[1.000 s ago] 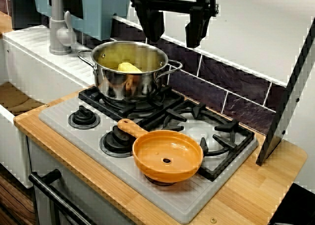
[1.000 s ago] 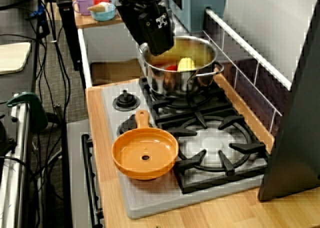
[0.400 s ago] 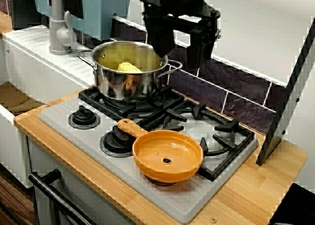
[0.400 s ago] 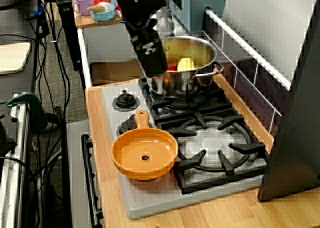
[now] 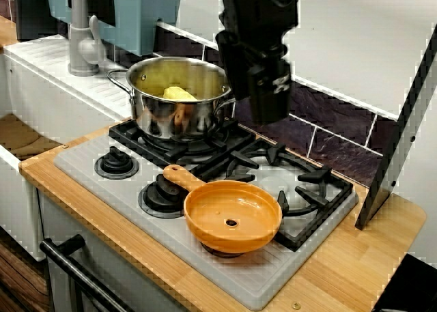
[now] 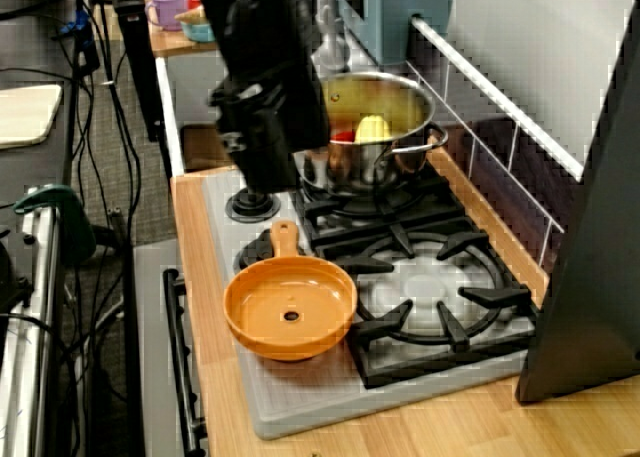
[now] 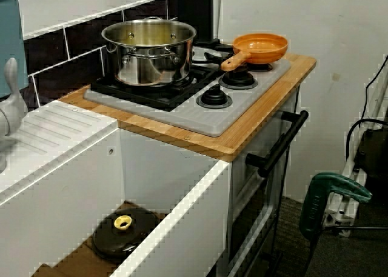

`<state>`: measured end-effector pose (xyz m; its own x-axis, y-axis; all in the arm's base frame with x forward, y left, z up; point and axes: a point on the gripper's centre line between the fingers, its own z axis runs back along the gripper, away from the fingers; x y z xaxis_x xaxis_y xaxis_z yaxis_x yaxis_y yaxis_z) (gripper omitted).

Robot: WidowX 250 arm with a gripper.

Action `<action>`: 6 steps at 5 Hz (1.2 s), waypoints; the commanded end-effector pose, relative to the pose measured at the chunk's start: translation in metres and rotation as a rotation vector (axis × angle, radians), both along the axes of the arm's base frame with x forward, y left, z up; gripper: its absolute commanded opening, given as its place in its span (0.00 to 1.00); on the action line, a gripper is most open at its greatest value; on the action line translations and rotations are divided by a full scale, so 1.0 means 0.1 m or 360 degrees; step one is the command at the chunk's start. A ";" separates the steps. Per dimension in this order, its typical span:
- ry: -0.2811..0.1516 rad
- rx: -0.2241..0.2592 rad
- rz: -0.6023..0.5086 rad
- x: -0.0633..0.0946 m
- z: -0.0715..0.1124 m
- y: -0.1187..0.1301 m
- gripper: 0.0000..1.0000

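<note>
- The claw [image 5: 268,114] hangs fingers-down over the stove [image 5: 82,158], just beside the pot [image 5: 171,114]. It is seen edge-on, so its spread cannot be told.
- The pan [image 5: 232,216] lies below and frontward, with its handle [image 5: 179,177] running toward the knobs [image 5: 116,164].

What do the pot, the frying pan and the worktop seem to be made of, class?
Pot: polished metal, likely stainless steel; its wall mirrors the grate. Frying pan: probably plastic; uniform orange with a soft sheen, handle included. Worktop: pale wood or wood-look laminate, showing grain strips.
</note>
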<state>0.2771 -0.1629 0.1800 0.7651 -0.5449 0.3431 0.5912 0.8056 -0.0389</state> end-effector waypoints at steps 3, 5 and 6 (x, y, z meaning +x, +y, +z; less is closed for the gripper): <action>-0.0260 0.0169 -0.1014 -0.21 -0.25 0.31 1.00; -0.0266 0.0259 -0.0975 -0.20 -0.43 0.27 1.00; -0.0279 0.0297 -0.0948 -0.13 -0.50 0.32 1.00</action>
<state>0.2619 -0.1393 0.1233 0.2576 -0.9244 0.2812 0.9291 0.3169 0.1907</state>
